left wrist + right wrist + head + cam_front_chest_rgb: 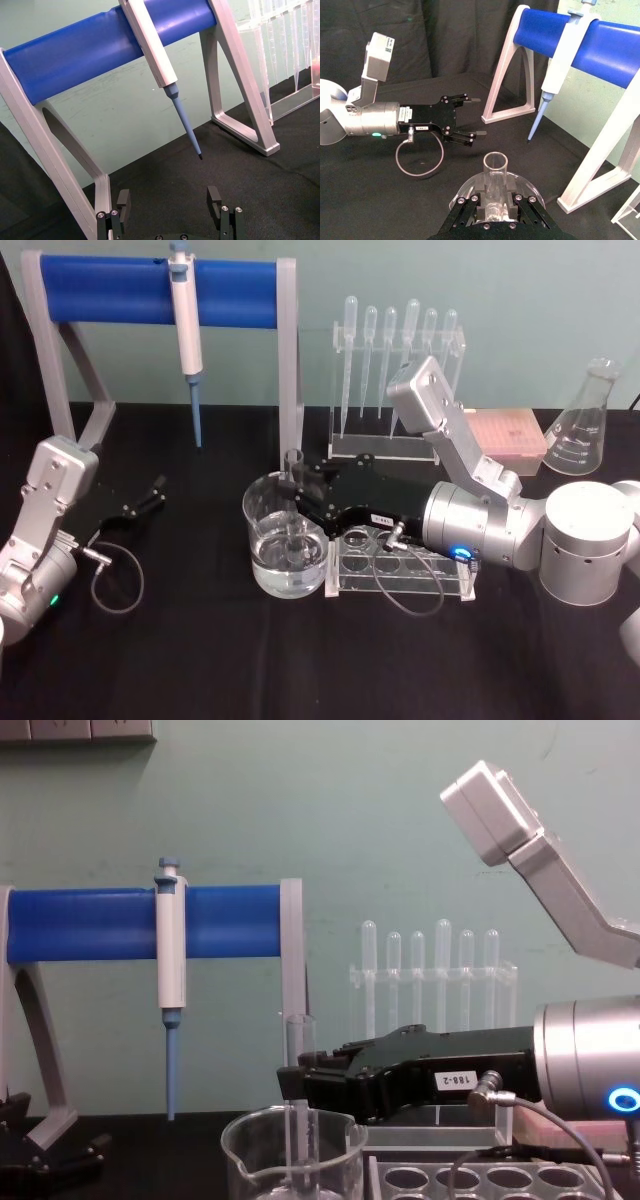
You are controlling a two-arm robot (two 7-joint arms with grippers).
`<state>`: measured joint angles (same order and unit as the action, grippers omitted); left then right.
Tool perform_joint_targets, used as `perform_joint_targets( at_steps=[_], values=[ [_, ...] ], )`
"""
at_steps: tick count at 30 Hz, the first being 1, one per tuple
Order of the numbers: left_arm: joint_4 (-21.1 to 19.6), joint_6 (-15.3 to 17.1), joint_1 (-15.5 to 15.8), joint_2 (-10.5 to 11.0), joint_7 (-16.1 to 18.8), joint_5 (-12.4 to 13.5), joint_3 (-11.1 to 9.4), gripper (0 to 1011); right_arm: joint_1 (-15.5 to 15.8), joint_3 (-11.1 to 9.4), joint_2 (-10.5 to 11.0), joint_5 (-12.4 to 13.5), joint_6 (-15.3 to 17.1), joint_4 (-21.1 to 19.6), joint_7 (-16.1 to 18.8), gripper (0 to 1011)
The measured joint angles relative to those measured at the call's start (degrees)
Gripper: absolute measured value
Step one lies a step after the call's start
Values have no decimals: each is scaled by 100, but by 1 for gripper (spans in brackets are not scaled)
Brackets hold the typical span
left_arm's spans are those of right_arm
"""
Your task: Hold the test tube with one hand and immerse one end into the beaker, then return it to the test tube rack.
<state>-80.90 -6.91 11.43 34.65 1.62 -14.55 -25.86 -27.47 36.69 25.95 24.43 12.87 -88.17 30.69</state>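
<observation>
Standing upright inside the wide clear glass beaker [286, 540], the clear round-bottomed glass test tube [294, 502] is pinched just below its open rim by the black flat-jawed right gripper [298, 492] on its silver-grey arm. The tube's long axis is seen as near vertical in the chest view, its lower end [297, 1165] reaching down into the beaker [292, 1160] and, in the head view, into the clear liquid there. The immersion is therefore judged done, and the return is judged to turn on a straight lift along that vertical axis, the clear plastic tube rack [400, 562] lying just beside the beaker on the robot's right. The black left gripper [148, 494] is held spread and idle on the black table [200, 660], well apart to the left.
</observation>
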Motion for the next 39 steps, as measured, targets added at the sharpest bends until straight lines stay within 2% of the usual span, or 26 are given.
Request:
perform_joint_targets(
  at_steps=[26,31,39],
  values=[
    [0,0,0,0,0,0,0,1000,0,-1,0,0,0,0,0,234],
    [0,0,0,0,0,0,0,1000,-8,-101,-4,75,1,-52,41,234],
    [0,0,0,0,0,0,0,1000,-99,-287,133,257,108,-442,93,234]
  ],
)
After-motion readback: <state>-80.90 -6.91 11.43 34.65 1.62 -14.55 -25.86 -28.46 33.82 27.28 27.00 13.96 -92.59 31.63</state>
